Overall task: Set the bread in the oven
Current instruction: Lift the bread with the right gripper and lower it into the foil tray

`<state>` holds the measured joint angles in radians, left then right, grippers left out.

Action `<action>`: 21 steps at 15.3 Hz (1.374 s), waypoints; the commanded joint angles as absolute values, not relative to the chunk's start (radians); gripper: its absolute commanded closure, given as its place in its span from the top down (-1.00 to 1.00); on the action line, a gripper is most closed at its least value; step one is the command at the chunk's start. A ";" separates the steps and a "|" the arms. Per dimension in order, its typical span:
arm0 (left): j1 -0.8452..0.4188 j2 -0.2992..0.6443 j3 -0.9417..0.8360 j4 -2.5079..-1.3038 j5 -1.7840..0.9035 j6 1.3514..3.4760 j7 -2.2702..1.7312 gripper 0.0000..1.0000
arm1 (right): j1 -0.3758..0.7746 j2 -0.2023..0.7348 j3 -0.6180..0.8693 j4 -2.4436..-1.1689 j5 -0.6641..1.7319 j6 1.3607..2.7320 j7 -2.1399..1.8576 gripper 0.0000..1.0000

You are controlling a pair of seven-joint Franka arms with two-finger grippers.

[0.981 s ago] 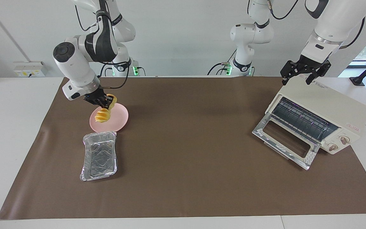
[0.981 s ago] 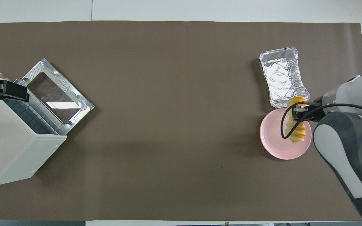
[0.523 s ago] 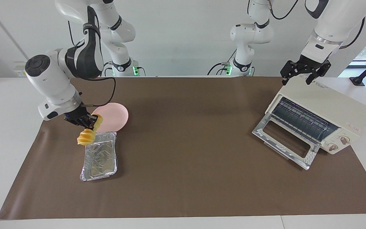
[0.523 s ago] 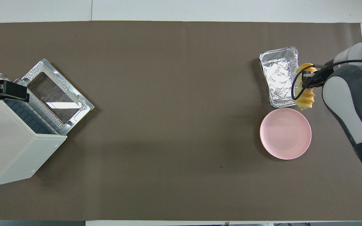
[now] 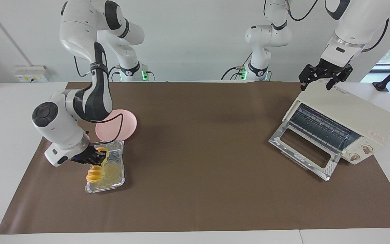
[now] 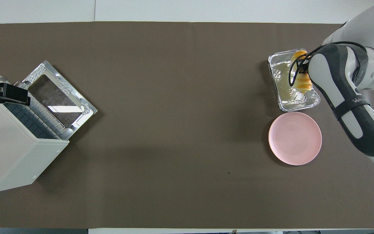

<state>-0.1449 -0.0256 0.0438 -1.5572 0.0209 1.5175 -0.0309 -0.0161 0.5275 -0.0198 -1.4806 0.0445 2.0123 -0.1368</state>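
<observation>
Facing view showed my right gripper (image 5: 97, 158), clamped on the bread (image 5: 95, 173), had carried it from plate (image 5: 127, 123) to tray (image 5: 117, 179); oven (image 5: 347, 122) stood open under my open, waiting left gripper (image 5: 320, 81).

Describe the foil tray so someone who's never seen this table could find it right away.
Start at the brown mat, at the right arm's end, away from the oven. The foil tray lies just beyond the pink plate from the robots. It's the only crinkled silver rectangle, with the bread over it.
</observation>
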 commanded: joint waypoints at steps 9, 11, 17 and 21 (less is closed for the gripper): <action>-0.144 -0.060 0.044 -1.595 0.011 1.516 -0.040 1.00 | 0.022 0.522 -0.014 -1.595 0.048 2.152 -0.183 -0.57; -0.144 -0.060 0.044 -1.595 0.011 1.516 -0.040 1.00 | 0.017 0.517 -0.014 -1.608 0.048 2.152 -0.183 -0.41; -0.144 -0.060 0.046 -1.594 0.011 1.516 -0.040 1.00 | 0.015 0.508 -0.014 -1.623 0.049 2.151 -0.172 1.00; -0.144 -0.060 0.044 -1.595 0.011 1.516 -0.040 1.00 | 0.014 0.476 -0.015 -1.611 0.049 2.132 -0.164 1.00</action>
<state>-0.1449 -0.0256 0.0438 -1.5572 0.0209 1.5175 -0.0309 0.0263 0.5200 -0.0238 -1.5921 0.0450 2.1394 -0.1596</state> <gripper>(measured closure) 0.000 0.000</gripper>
